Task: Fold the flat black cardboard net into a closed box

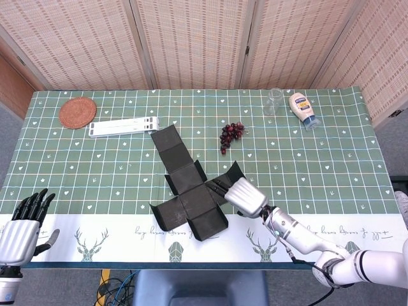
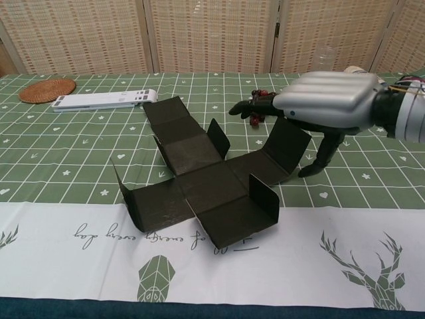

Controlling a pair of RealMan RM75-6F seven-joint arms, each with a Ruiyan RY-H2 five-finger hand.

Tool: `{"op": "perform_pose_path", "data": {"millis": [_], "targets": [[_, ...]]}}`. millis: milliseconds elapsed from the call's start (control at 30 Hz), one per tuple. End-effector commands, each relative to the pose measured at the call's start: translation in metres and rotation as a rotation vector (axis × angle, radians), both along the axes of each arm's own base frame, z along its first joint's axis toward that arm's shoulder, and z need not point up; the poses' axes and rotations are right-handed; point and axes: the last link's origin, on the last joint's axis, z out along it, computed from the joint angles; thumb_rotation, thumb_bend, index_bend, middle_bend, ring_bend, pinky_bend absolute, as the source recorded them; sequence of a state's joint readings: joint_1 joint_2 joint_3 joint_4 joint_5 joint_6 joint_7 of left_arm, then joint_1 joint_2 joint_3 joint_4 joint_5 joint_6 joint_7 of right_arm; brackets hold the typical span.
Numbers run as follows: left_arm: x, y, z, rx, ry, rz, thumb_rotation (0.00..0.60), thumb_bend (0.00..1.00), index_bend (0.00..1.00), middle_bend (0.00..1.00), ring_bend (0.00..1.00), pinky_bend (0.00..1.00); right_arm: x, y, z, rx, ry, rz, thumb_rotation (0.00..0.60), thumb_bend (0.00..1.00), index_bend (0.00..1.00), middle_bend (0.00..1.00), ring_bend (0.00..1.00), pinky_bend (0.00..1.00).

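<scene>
Matt black cardboard net (image 1: 189,191); glossy silver right hand (image 2: 327,106); woven coaster (image 1: 78,112)
</scene>
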State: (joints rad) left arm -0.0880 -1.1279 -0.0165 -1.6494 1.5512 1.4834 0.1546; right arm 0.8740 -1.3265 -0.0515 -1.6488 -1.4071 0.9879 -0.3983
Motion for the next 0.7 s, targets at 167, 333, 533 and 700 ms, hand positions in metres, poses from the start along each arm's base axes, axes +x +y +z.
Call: {"op": "perform_pose_path", "data": {"millis": [167, 333, 533, 700], "targets": [[0.001, -0.001, 0.001, 0.003, 0.0, -0.001, 0.6, 0.3, 0.05, 0.0, 0.02, 0.09, -0.007, 0.004, -0.026, 0.009, 0.002, 0.001, 0.6, 0.0, 0.0, 0.07, 0.81, 1.0], [0.002, -0.003, 0.002, 0.005, -0.001, 0.0, 0.6, 0.3, 0.05, 0.0, 0.02, 0.09, -0.001, 0.005, -0.049, 0.009, -0.003, 0.024, 0.6, 0.0, 0.0, 0.06, 0.81, 1.0], [0.001, -0.005, 0.003, 0.008, -0.004, 0.0, 0.6, 0.3, 0.05, 0.0, 0.02, 0.09, 0.02, 0.012, -0.078, 0.029, -0.009, 0.081, 0.6, 0.0, 0.0, 0.06, 0.81, 1.0], [-0.001, -0.007, 0.004, 0.01, -0.006, 0.004, 0.6, 0.3, 0.05, 0.0, 0.02, 0.09, 0.046, 0.019, -0.1, 0.049, -0.035, 0.12, 0.6, 0.0, 0.0, 0.06, 0.81, 1.0]]}}
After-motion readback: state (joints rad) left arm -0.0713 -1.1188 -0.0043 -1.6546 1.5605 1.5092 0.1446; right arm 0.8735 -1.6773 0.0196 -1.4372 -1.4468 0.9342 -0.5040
